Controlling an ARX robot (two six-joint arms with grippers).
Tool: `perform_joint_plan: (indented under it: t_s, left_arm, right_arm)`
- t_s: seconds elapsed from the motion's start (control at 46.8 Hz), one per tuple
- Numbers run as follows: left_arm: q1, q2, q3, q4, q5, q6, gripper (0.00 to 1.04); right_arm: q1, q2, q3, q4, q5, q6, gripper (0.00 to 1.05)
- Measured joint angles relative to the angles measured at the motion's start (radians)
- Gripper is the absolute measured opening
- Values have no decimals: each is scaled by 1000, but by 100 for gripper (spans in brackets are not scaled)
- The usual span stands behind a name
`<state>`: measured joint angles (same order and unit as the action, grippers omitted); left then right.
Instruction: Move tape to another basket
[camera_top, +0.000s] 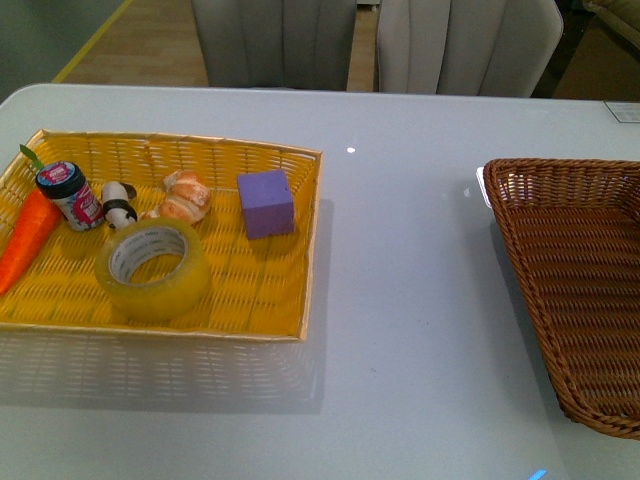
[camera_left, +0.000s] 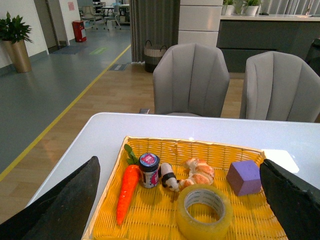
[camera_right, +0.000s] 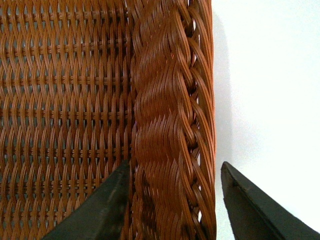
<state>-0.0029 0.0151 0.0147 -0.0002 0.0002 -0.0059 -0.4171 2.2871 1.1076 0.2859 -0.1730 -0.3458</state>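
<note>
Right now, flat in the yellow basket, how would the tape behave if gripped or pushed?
The tape lies flat, so pushed it would probably slide, not roll. Its thick ring looks stiff, likely holding shape when squeezed. The glossy wall may be slippery.

Count: one yellow basket (camera_top: 250, 300), one brown basket (camera_top: 580, 300), one tape (camera_top: 160, 295), one purple cube (camera_top: 266, 203), one carrot (camera_top: 25, 240), one jar (camera_top: 72, 195), one panda figure (camera_top: 119, 205), one bread roll (camera_top: 183, 198), two chairs (camera_top: 272, 40).

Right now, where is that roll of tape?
Front view: the tape lies in the yellow basket on the left, nearer the robot than the pastry and purple cube.
</note>
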Motion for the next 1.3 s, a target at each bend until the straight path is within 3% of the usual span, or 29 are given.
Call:
perform_joint_plan:
  t_s: [0.15,0.278,0.577,0.748,1.047,1.303]
  left_arm:
    - [0,0,0,0,0,0,96]
    - [0,0,0,0,0,0,96]
    - [0,0,0,0,0,0,96]
    - [0,0,0,0,0,0,96]
    - [0,0,0,0,0,0,96]
    - [0,0,0,0,0,0,96]
  right_arm:
    - [-2,1,0,-25,-27,37,22]
    - [-2,-8,-2,-39,-64,85,6]
    - [48,-56,-56,-36,-105,246,6]
    - [130,-61,-94,2,-104,338,5]
    - [269,-61,-114,36,-75,431,5]
    - [308,-55,-114,41,-61,442,8]
